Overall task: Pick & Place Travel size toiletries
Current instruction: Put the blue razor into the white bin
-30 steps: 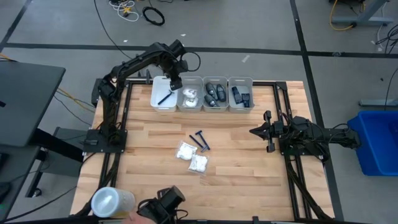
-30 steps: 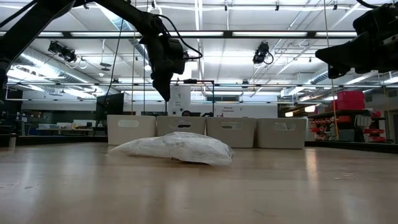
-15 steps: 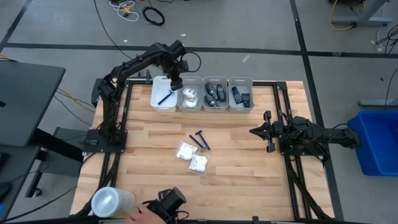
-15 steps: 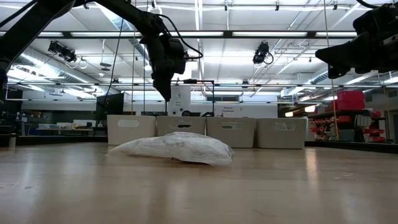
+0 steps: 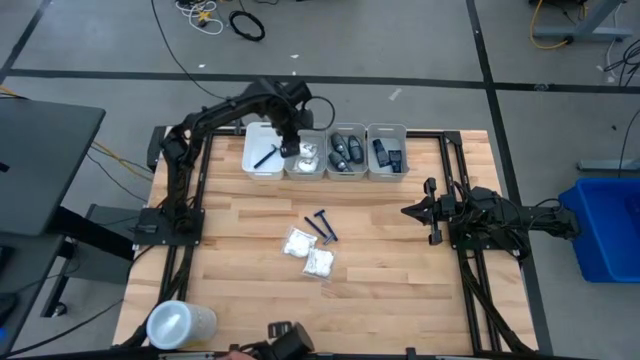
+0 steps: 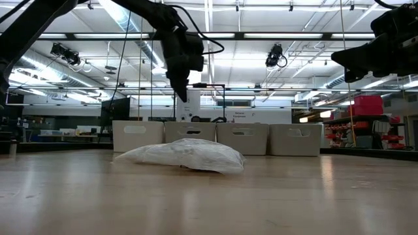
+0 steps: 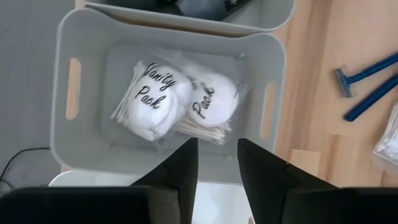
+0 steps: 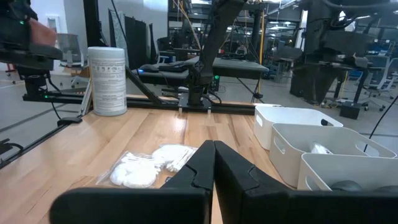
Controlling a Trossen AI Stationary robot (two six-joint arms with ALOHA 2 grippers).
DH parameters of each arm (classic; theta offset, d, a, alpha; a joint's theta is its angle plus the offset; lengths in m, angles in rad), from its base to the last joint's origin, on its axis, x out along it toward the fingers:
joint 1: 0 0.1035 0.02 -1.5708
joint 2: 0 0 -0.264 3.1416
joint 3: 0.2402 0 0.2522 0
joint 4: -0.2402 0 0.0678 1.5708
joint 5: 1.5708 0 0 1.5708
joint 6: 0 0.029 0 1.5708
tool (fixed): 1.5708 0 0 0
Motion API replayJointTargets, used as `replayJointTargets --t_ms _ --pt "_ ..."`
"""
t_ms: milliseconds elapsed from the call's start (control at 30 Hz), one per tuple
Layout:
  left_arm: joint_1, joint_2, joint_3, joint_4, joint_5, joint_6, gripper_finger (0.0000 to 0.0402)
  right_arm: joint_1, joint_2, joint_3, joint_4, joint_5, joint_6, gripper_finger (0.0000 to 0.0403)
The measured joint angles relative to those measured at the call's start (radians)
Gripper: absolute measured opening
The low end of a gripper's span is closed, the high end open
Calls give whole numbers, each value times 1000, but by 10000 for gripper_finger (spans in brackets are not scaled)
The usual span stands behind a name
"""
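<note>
My left gripper (image 5: pixel 291 148) (image 6: pixel 183 96) hangs open and empty above the second of four white bins (image 5: pixel 306 170), its fingers pointing down. In the left wrist view two white "Vanity Pack" packets (image 7: pixel 177 102) lie in that bin, beyond my open left gripper (image 7: pixel 215 163). The first bin holds a blue razor (image 5: pixel 265 157); the third and fourth hold small dark containers (image 5: pixel 346 152). Two blue razors (image 5: pixel 322 225) (image 7: pixel 367 84) and two white packets (image 5: pixel 309 252) (image 6: pixel 183 155) lie flat mid-table. My right gripper (image 5: pixel 430 212) (image 8: pixel 213 149) waits shut at the table's right side.
The four bins (image 6: pixel 202 138) stand in a row along the far edge. A large white lidded tub (image 5: pixel 180 325) (image 8: pixel 107 81) stands at the near left corner. A dark camera mount (image 5: pixel 287 343) sits at the near edge. Bare wood lies around the loose items.
My left gripper has moved toward the table's right, from over the wall between the first and second bins to a spot over the second bin. The right arm and the items on the table have kept still.
</note>
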Motion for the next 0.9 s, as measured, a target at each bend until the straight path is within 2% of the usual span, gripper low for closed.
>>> replayJointTargets --t_ms 200,600,900 --pt "-12 -2 0 20 0 -35 107 0 0 0 0 0 0 14" --pt "-62 -147 -1 70 -75 -87 92 0 0 0 0 0 0 14" --pt "-114 -173 -1 70 -94 -146 91 0 0 0 0 0 0 14"
